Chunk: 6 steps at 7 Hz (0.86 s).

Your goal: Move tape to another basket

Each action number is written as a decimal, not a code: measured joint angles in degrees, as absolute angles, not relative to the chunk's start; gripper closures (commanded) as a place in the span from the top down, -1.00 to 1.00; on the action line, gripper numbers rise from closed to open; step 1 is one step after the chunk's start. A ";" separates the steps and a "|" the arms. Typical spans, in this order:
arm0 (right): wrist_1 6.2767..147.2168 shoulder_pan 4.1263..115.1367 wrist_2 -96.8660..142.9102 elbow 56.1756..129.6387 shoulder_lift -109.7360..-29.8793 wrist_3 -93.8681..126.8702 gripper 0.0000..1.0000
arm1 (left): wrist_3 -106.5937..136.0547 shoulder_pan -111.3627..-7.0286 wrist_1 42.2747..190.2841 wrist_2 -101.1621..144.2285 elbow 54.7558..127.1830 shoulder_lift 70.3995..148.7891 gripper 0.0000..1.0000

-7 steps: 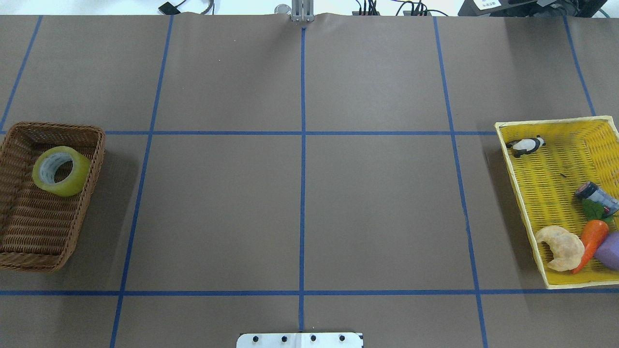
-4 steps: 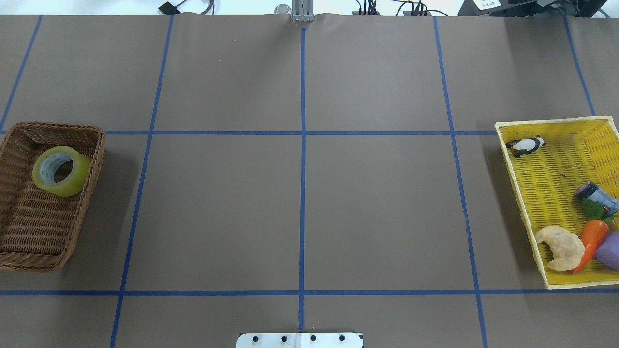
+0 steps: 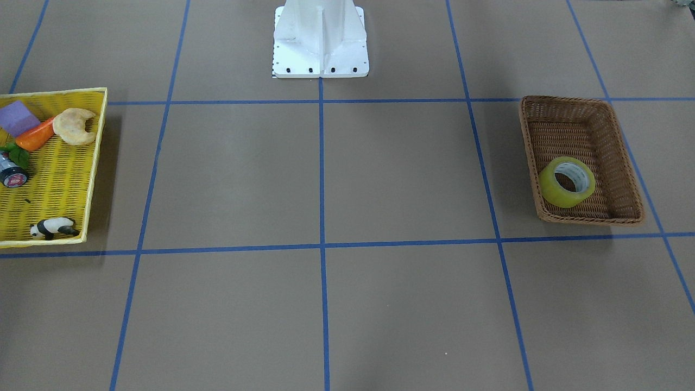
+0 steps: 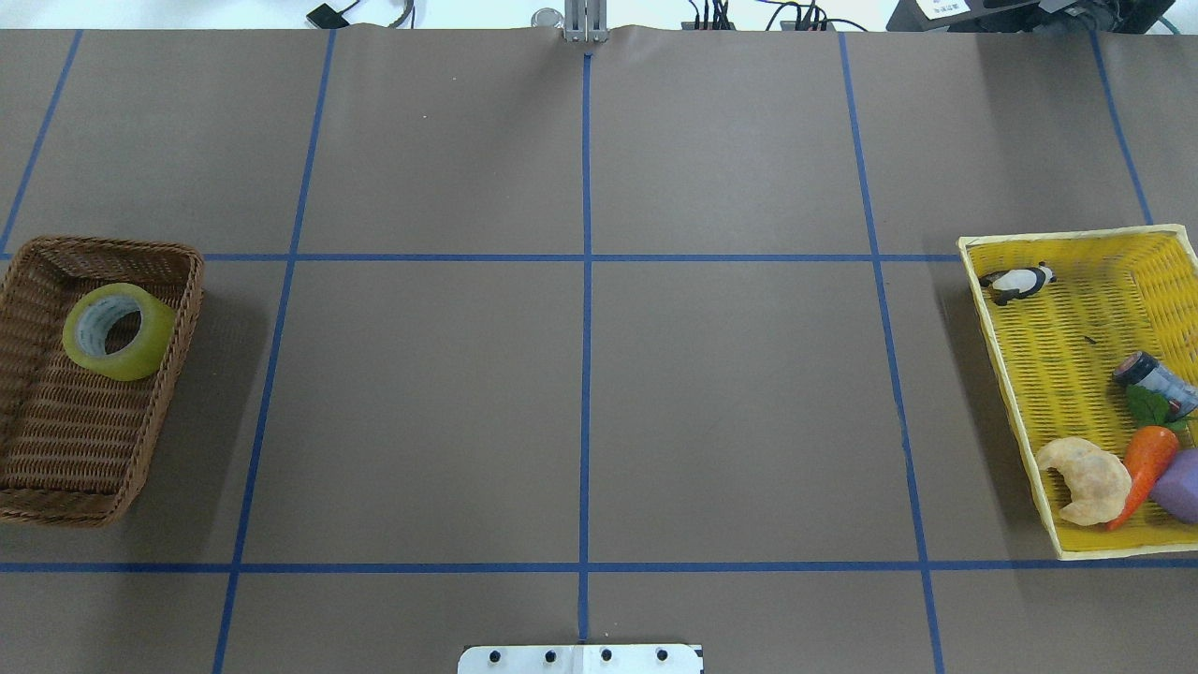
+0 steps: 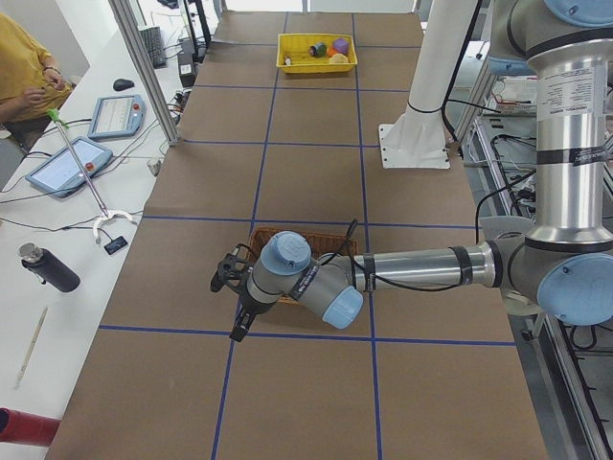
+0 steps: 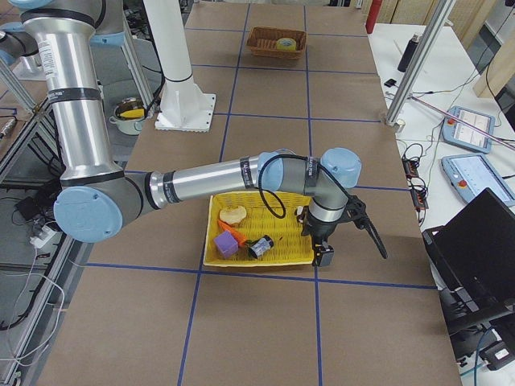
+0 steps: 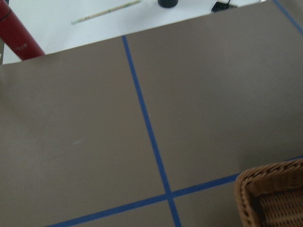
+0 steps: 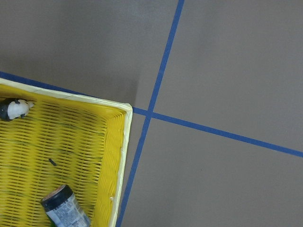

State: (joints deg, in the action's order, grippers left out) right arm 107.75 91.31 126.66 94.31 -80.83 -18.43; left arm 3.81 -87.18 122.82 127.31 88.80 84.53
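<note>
Seen from the table end beside the basket (image 4: 58, 442), the left arm (image 5: 421, 268) is stretching its forearm almost level above this basket, and its wrist is bending down just past the rim. The left gripper (image 5: 228, 276) is hanging over the brown table beside the basket and is not touching anything. Its jaws are spread wide. Under the arm, the tape (image 4: 119, 330) is lying inside the basket, in the half far from the robot. It is leaning tilted against the long wall that faces the middle of the table, and its white core is looking upward. Well apart from the basket, at the opposite table end, the yellow basket (image 4: 1058, 323) is holding a panda figure (image 4: 1018, 280), a dark bottle (image 4: 1153, 376), a carrot (image 4: 1147, 459) and a croissant (image 4: 1086, 479). There the right arm (image 6: 217, 178) is reaching level over the yellow basket, and the right gripper (image 6: 324, 253) is pointing down near the corner by the panda figure, holding nothing that I can see. How its jaws are standing I cannot tell.
</note>
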 measured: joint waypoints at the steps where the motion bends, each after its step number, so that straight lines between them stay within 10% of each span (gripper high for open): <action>1: 107.75 91.40 126.63 94.31 -81.20 -18.45 1.00 | 1.47 -87.35 115.67 128.15 88.98 84.64 0.96; 6: 107.76 91.68 126.67 94.23 -83.04 -18.21 1.00 | -2.50 -87.84 96.64 132.51 91.93 85.13 0.96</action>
State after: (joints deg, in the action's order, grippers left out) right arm 107.76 91.68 126.67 94.23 -83.04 -18.21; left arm -2.50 -87.84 96.64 132.51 91.93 85.13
